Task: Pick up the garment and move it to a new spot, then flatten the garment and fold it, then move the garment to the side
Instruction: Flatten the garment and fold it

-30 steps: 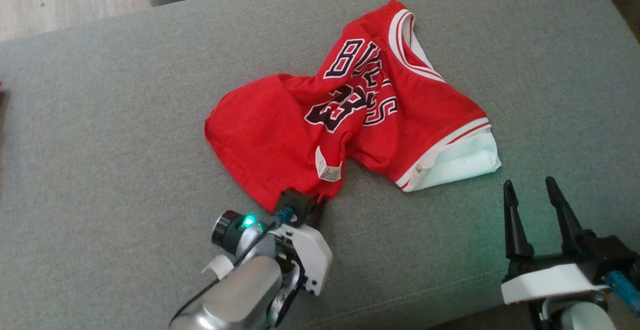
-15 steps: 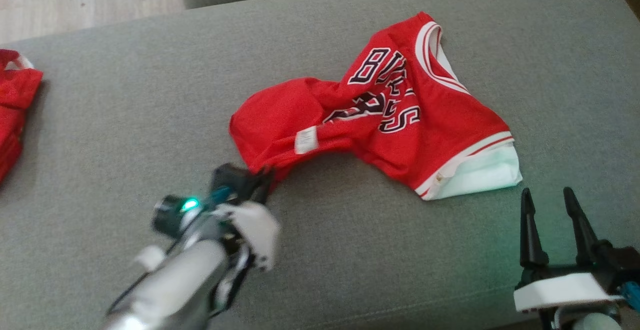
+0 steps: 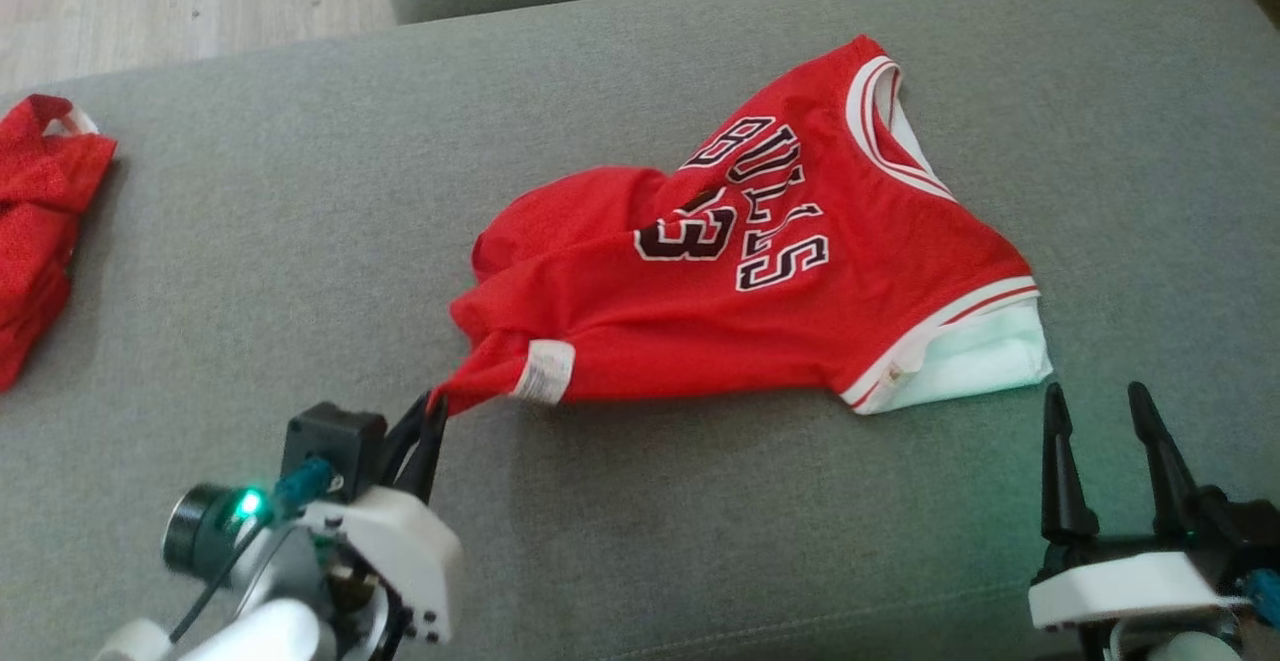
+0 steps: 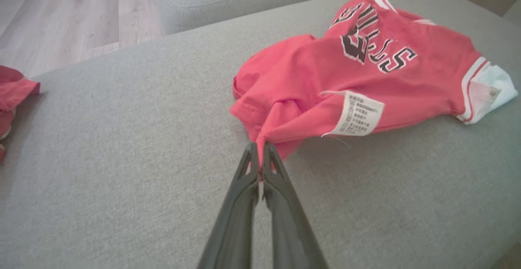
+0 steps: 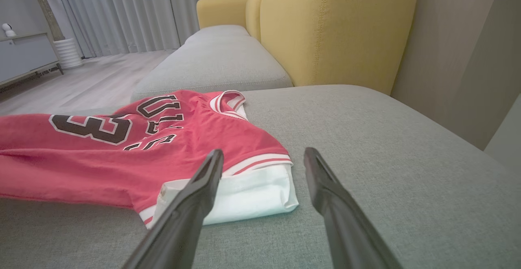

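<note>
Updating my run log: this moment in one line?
left gripper: shut on red mesh jersey, lying on grey fabric cushion | right gripper: open

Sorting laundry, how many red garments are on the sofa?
2. The jersey lies centrally on the sofa, a corner pinched by the left gripper; another red garment sits at its left edge, cropped; more may be hidden.

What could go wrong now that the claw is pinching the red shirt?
1. The left claw grips just a small corner of the red mesh basketball jersey, so the fabric might slip free.
2. The open right claw holds nothing, so a one-sided tug may bunch the jersey more instead of flattening it.
3. Dragged left, it could tangle with the other red garment.
</note>
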Motion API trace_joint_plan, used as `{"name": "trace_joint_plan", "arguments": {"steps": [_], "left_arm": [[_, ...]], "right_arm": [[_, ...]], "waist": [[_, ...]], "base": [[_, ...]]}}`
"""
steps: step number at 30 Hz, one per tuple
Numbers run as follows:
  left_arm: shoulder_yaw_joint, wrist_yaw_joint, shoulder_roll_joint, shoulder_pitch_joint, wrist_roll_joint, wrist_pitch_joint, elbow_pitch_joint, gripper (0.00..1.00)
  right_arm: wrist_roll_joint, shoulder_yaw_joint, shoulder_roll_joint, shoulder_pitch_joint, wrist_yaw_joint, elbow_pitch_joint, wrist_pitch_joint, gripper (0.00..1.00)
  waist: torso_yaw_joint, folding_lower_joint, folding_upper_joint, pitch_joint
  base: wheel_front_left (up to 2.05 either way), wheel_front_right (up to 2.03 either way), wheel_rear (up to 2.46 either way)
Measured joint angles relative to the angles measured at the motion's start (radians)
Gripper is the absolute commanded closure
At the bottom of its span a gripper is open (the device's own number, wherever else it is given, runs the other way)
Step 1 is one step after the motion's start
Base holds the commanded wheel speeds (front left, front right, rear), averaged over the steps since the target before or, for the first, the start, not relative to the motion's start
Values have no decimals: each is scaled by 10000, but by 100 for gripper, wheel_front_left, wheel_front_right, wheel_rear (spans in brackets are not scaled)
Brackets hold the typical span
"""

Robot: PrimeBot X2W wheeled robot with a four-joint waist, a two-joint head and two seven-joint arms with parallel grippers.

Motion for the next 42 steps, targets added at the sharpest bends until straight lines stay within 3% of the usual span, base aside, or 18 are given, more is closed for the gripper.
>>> {"name": "trace_joint_plan", "arguments": {"steps": [4, 8, 14, 15, 18, 19, 20, 21, 22, 29, 32, 38, 39, 42], "left_arm": [[-61, 280, 349, 664, -94, 238, -157, 100], [-339, 295, 322, 1430, -364, 228, 270, 100], [-324, 257, -407, 1639, -435, -763, 1597, 100], [-318, 261, -543, 1647, -435, -989, 1818, 96], [-121, 311, -909, 1731, -437, -1741, 2355, 80], [17, 405, -1022, 1817, -437, -2033, 2477, 67], [79, 493, -1110, 1893, -431, -2311, 2606, 50], [127, 541, -1181, 1975, -426, -2474, 2736, 4], [263, 585, -1277, 2098, -431, -2594, 2811, 0], [1110, 1371, -1856, 3099, -698, -3001, 2589, 0], [1237, 1338, -1894, 3039, -284, -3012, 1967, 0], [337, 284, -2378, 1734, 483, -2963, 1661, 0], [337, 284, -2378, 1734, 483, -2963, 1661, 0], [-209, -516, -3060, 721, 548, -2686, 2224, 0]], "right_arm": [[0, 38, 0, 0, 0, 38, 0, 0], [0, -4, 2, 5, 0, 82, 0, 0], [0, -12, 2, 16, 0, 138, 0, 0], [-2, -10, 2, 16, 0, 142, 0, 0], [-6, -12, 4, 26, 0, 151, 0, 0], [-10, -15, 4, 30, 0, 151, 0, 0], [-36, -15, 4, 32, 0, 151, 0, 0], [-65, -12, 4, 31, 0, 150, 0, 0], [-69, -12, 6, 32, 0, 150, 0, 0], [-81, 0, 4, 40, 0, 171, 0, 0], [-82, 17, 4, 71, 0, 201, 0, 0], [-163, 222, 4, 180, 0, 203, 0, 0], [-163, 222, 4, 180, 0, 203, 0, 0], [-161, 343, 2, 116, 0, 196, 0, 0]], "waist": [[-162, 0, 0, -53], [-308, 0, 0, -78], [-382, 0, 0, -130], [-387, 0, 0, -136], [-371, 0, 0, -172], [-355, 0, 0, -186], [-337, 0, 0, -200], [-318, 0, 0, -213], [-299, 0, 0, -224], [-269, 0, 0, -429], [-277, 0, 0, -502], [-499, 0, 0, -480], [-499, 0, 0, -480], [-710, 0, 0, -349]], "base": [[0, 0, 0], [0, 0, 0], [0, 0, 0], [0, 0, 0], [0, 0, 0], [0, 0, 0], [0, 0, 0], [0, 0, 0], [0, 0, 0], [0, 0, 0], [0, 0, 0], [0, 0, 0], [0, 0, 0], [0, 0, 0]]}}
